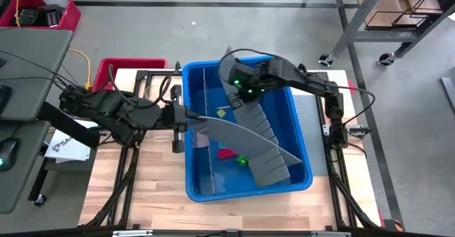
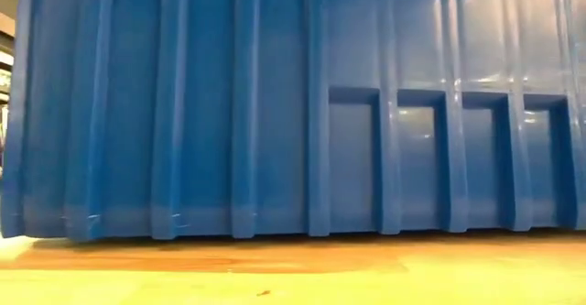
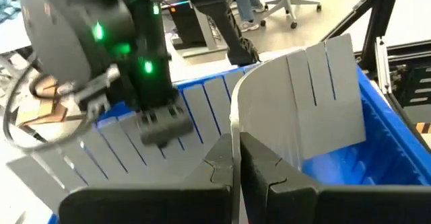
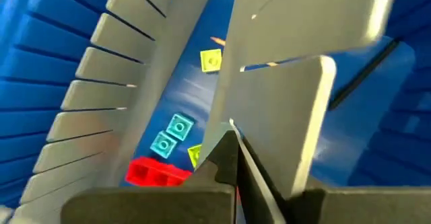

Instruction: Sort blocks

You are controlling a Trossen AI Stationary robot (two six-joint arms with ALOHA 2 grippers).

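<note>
A blue bin [image 1: 245,187] stands mid-table; its near wall [image 2: 293,113] fills the low view. Two thin grey slotted divider panels cross inside it. My left gripper [image 1: 186,116] is at the bin's left rim, shut on the bowed panel [image 1: 242,139]. My right gripper [image 1: 242,98] is over the bin's far half, shut on the long panel [image 1: 264,148]. Blocks lie on the bin floor: a yellow block [image 4: 211,60], two teal blocks [image 4: 171,135] and a red block [image 4: 158,172]. A pink block [image 1: 227,154] and a green block [image 1: 243,161] lie nearer the front. My left gripper pinches the bowed panel's left end edge [image 3: 236,126] between its two fingers, coming from the table's left and slanting slightly down. The panel stands on edge and curves away, its other end [image 1: 297,159] down by the bin's right wall. My right gripper pinches a grey panel's upper edge [image 4: 231,124] between its two fingers, coming steeply from above. The left wrist view shows its fingers [image 3: 161,126] across the slotted panel's top edge. That panel slopes down toward the bin's near right corner [image 1: 277,176].
A red crate [image 1: 117,70] sits at the table's far left and another red crate [image 1: 43,13] stands on the floor beyond. A desk with a mouse [image 1: 8,151] is at the left. Wooden table top [image 1: 156,187] lies bare beside the bin.
</note>
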